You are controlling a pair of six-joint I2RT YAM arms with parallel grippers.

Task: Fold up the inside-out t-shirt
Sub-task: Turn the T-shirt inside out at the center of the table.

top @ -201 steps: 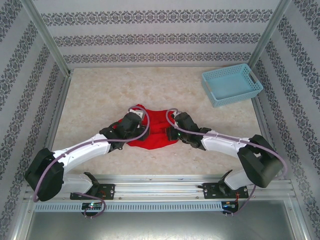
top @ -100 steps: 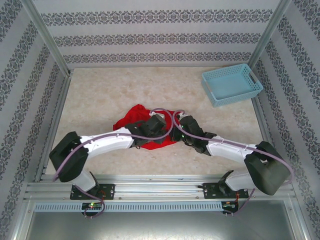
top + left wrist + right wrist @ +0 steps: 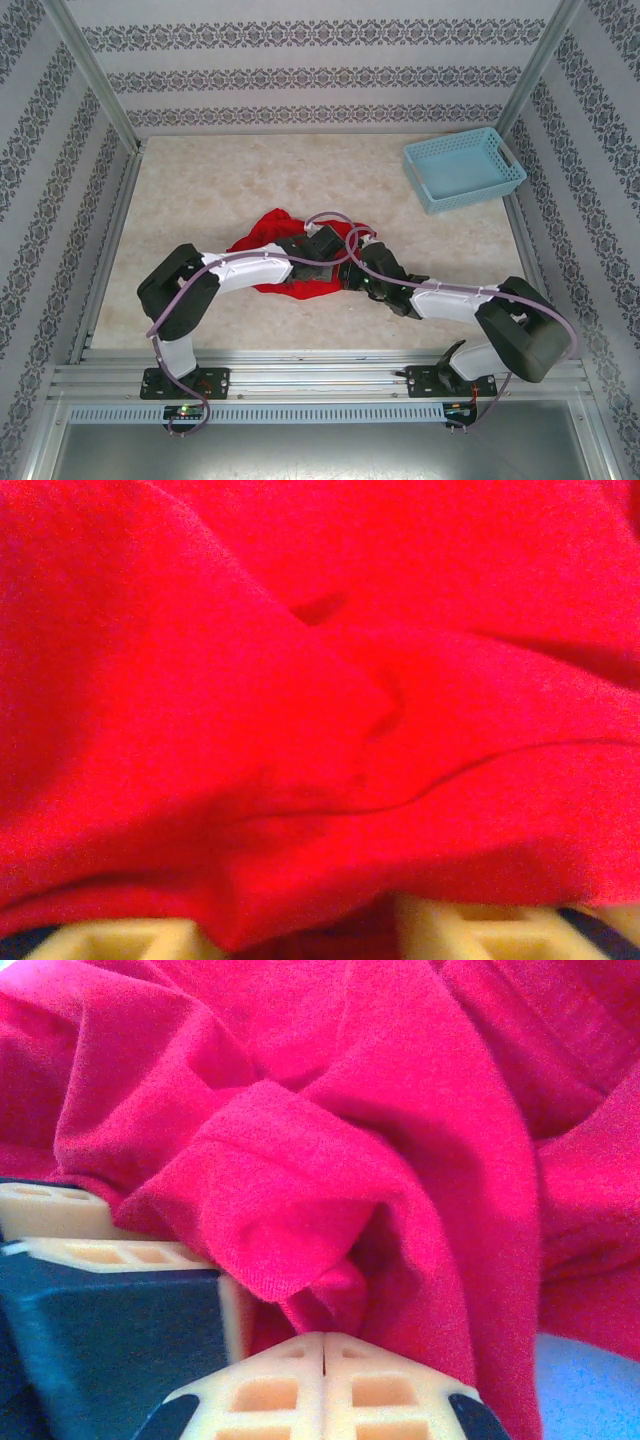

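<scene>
Directly ahead of the right gripper [image 3: 325,1348], the inside-out t-shirt [image 3: 330,1140] lies bunched in deep red folds, one of which runs down into the fingertips. Those fingers are pressed flush together, and this is judged to be a pinch on that fold. Just to this gripper's left sits the left gripper [image 3: 338,262], close enough that its black body shows beside the cloth. On the left wrist view, its fingers [image 3: 470,935] stand partly apart, with cloth draped over them and filling the gap; whether they clamp it cannot be told. From above, the rest of the shirt trails away behind the left gripper across the table [image 3: 200,180]. A light blue basket [image 3: 475,197] stands well apart, beyond the right gripper. Assessment: the garment is crumpled and no fold has been made, so the step in hand is gathering and opening out. The next move calls for drawing the grippers apart to spread the cloth flat, without letting it slip.
</scene>
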